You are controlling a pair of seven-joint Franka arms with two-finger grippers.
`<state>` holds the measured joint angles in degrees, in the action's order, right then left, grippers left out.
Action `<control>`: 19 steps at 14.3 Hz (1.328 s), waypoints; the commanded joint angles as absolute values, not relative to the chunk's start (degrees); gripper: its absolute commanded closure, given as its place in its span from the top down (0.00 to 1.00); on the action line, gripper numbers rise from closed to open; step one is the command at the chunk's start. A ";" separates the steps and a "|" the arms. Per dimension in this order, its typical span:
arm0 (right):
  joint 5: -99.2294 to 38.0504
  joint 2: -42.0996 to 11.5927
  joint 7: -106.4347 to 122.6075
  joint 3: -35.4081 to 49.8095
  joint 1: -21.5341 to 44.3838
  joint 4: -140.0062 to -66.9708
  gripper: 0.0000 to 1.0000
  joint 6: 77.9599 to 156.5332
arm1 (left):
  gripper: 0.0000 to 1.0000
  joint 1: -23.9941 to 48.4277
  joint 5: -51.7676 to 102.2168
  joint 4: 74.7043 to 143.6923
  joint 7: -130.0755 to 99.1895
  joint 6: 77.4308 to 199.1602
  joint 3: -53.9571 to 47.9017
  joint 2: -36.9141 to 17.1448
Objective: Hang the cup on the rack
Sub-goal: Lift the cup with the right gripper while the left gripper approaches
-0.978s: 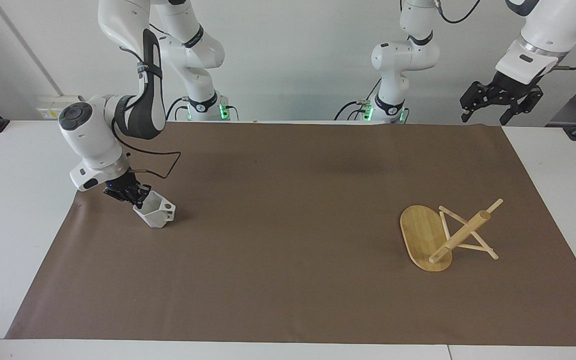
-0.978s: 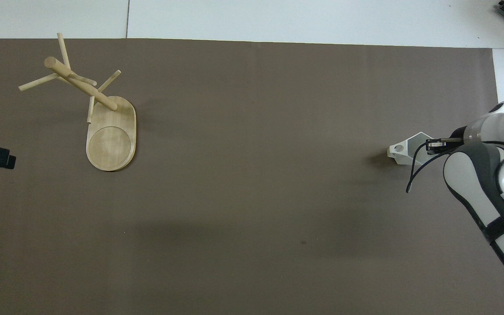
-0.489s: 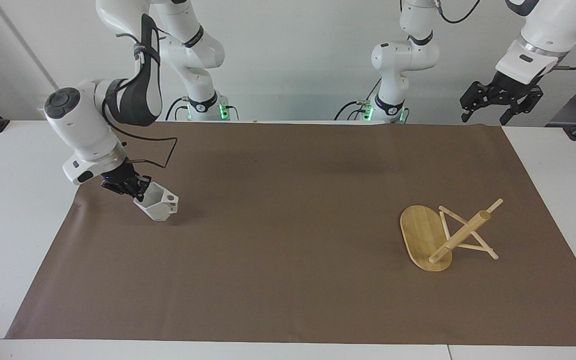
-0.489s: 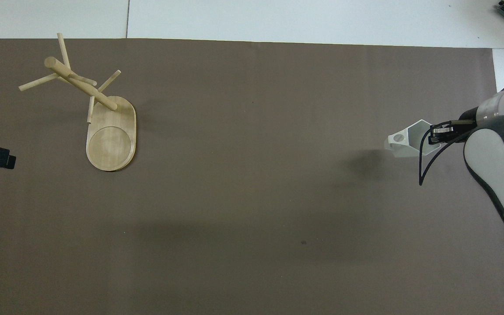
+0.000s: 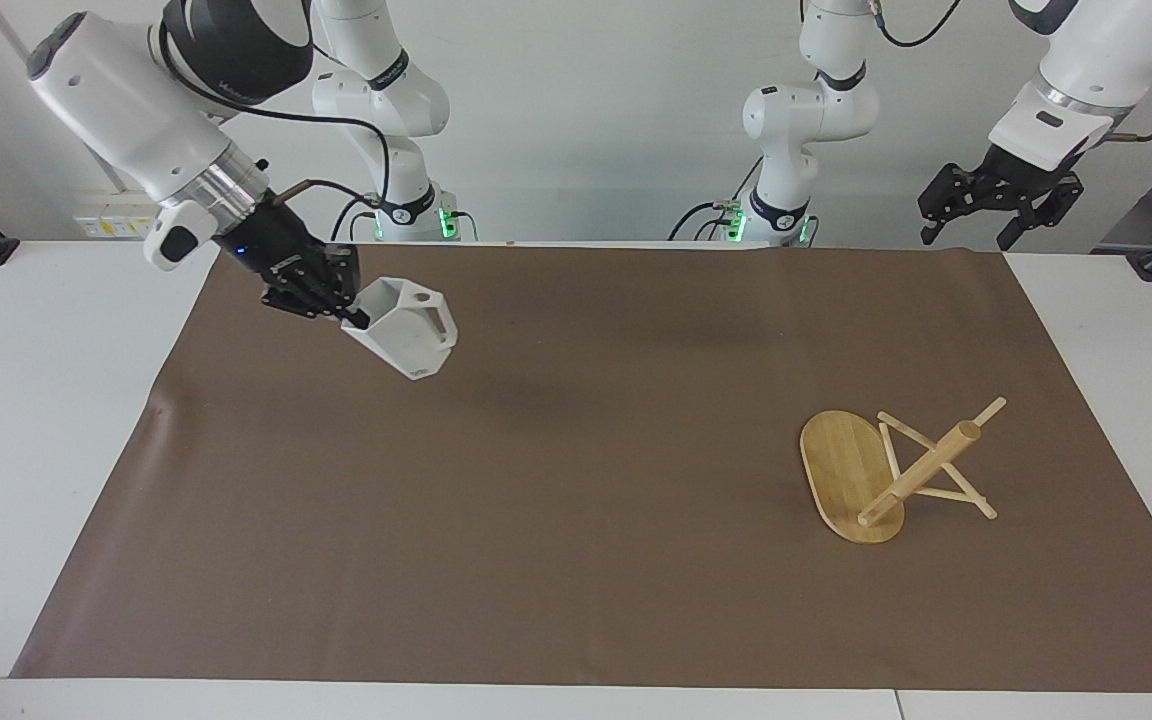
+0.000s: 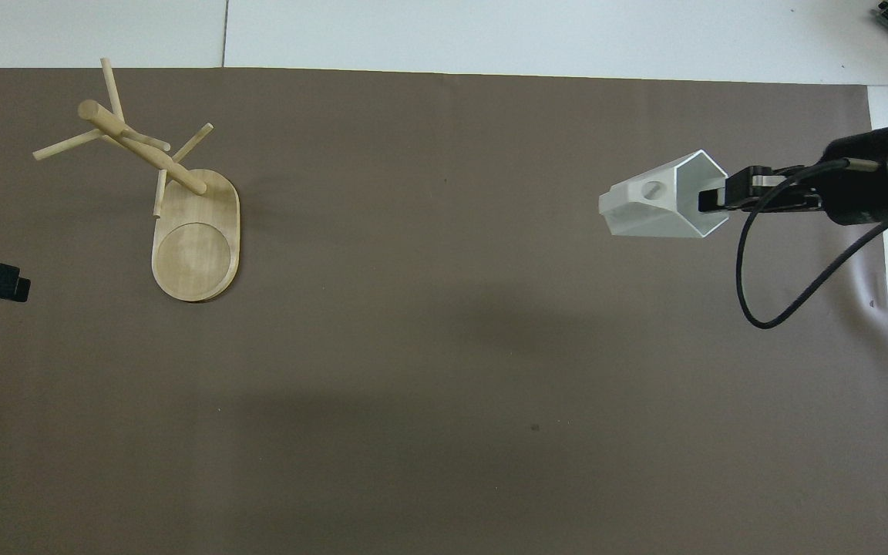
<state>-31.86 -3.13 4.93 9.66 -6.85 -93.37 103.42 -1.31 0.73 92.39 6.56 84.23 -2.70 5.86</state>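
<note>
The only writing in view is a pale partial wordmark on the dark band of the right arm's upper link, too small to read; the cup and the rack carry no label. Going from the robots' edge outward: the left gripper (image 5: 998, 205) hangs in the air over the desk at the left arm's end, waiting, its fingers spread apart with nothing between them. The right gripper (image 5: 336, 300) is up over the brown mat (image 5: 576, 600) toward the right arm's end of the desk (image 5: 46, 450), its fingers closed on the rim of the cup (image 5: 404, 335), one finger inside the mouth. The cup hangs clear of the mat, tilted with its base pointing down toward the middle of the desk and its handle with the round hole uppermost. A black cable loops loose beside the right wrist. Well apart from the cup, toward the left arm's end and farther from the robots, the rack (image 5: 886, 470) stands on the mat, its post (image 6: 139, 146) and pegs all free. The mat between cup and rack is bare, as is the wide strip along the desk edge farthest from the robots.
</note>
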 commanded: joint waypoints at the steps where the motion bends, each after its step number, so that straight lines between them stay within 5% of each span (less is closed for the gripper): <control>1: -38.21 -2.99 -0.94 16.76 -7.29 -93.25 0.00 106.95 | 1.00 -1.85 0.79 95.36 3.01 84.29 -3.08 8.17; 6: -41.56 -3.08 -12.71 28.20 -7.29 -93.25 0.00 114.17 | 1.00 -1.93 3.77 100.54 -10.84 82.00 -2.55 11.34; 15: -60.19 -2.99 -13.27 31.28 -7.56 -93.51 0.00 114.26 | 1.00 -9.40 33.37 108.54 -53.31 83.31 -2.55 13.27; 19: -60.38 -3.08 -13.18 33.92 -7.47 -95.53 0.00 120.47 | 1.00 -11.67 44.00 109.68 -64.93 85.43 -2.46 11.61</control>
